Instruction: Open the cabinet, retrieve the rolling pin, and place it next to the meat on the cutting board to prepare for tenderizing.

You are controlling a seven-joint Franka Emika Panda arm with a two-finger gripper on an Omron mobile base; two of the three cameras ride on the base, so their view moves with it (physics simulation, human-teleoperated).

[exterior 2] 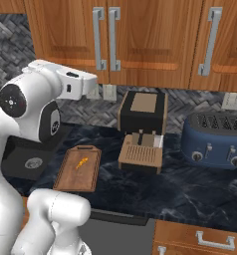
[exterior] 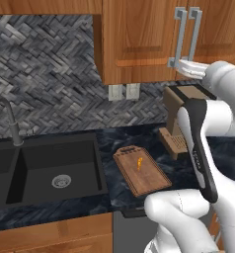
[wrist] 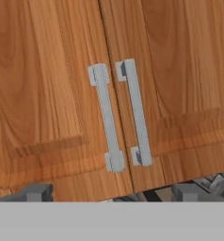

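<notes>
The cabinet [wrist: 109,94] was the biggest thing, and it was right in front of the end effector [wrist: 109,192]. Both its doors were shut. Two long grey handles [wrist: 132,112] stood side by side just ahead of the end effector, a little above it. The end effector was not touching them. Its two fingertips [wrist: 36,192] were wide apart and held nothing.

The dark bench [exterior 2: 190,184] lay far below the end effector. The black sink [exterior: 50,168] was sunk into it, down and off to the left. The cutting board [exterior: 141,170] lay flat on the bench, well below the end effector. The meat [exterior: 139,163], a tiny orange bit, sat on the middle of the board. I could not see the rolling pin.
</notes>
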